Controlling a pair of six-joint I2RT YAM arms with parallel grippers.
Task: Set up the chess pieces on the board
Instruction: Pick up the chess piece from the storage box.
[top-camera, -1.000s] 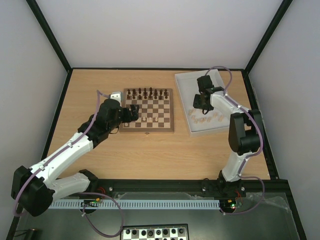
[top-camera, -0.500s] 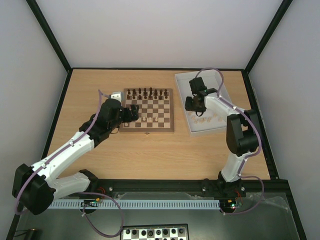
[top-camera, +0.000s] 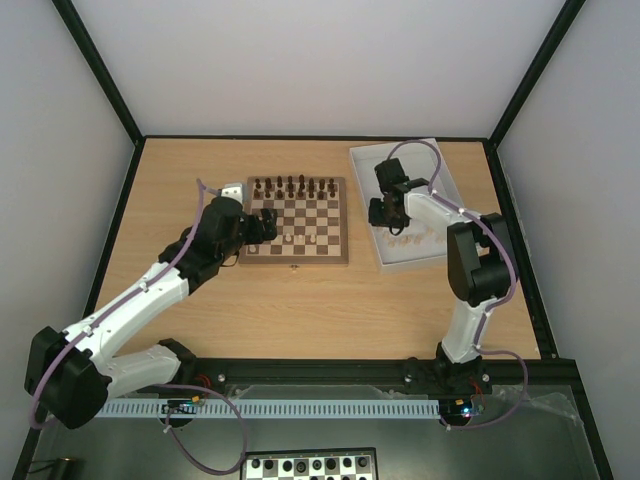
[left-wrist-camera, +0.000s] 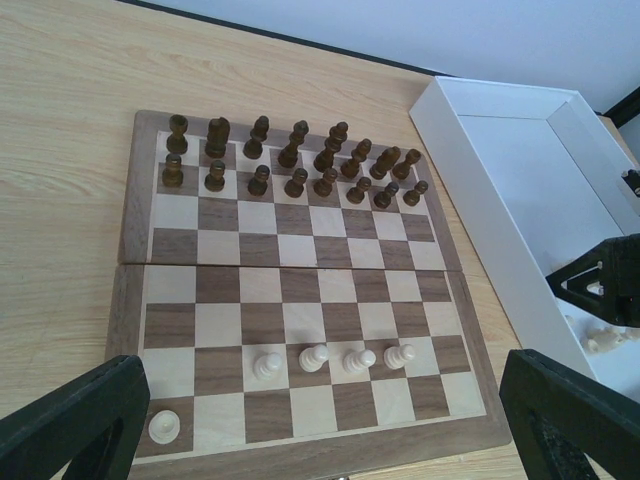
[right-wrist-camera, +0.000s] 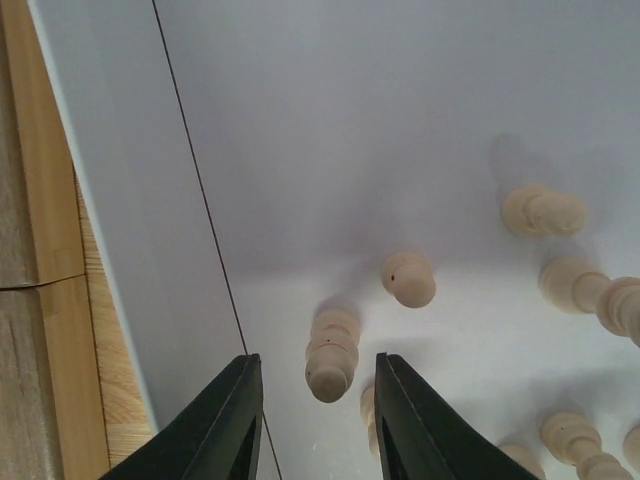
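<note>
The wooden board (top-camera: 296, 220) lies mid-table, also in the left wrist view (left-wrist-camera: 300, 290). Dark pieces (left-wrist-camera: 300, 160) fill its two far rows. Four cream pawns (left-wrist-camera: 335, 360) stand in a row near the front, and one cream piece (left-wrist-camera: 164, 425) stands in the front left corner. My left gripper (top-camera: 262, 225) hovers at the board's left edge, open and empty, its fingers (left-wrist-camera: 75, 420) wide apart. My right gripper (top-camera: 386, 212) is down in the white tray (top-camera: 440, 175), open, with a cream pawn (right-wrist-camera: 331, 360) between its fingers (right-wrist-camera: 225, 420), not touching either. Several cream pieces (right-wrist-camera: 560, 250) lie around it.
The tray's left wall (right-wrist-camera: 110, 200) is close beside the right gripper's left finger. A black-and-white board (top-camera: 310, 465) sits below the arm bases. Black frame posts and pale walls bound the table on three sides.
My right gripper has moved left and nearer within the tray, down over the cream pieces. My left arm has stayed almost still.
</note>
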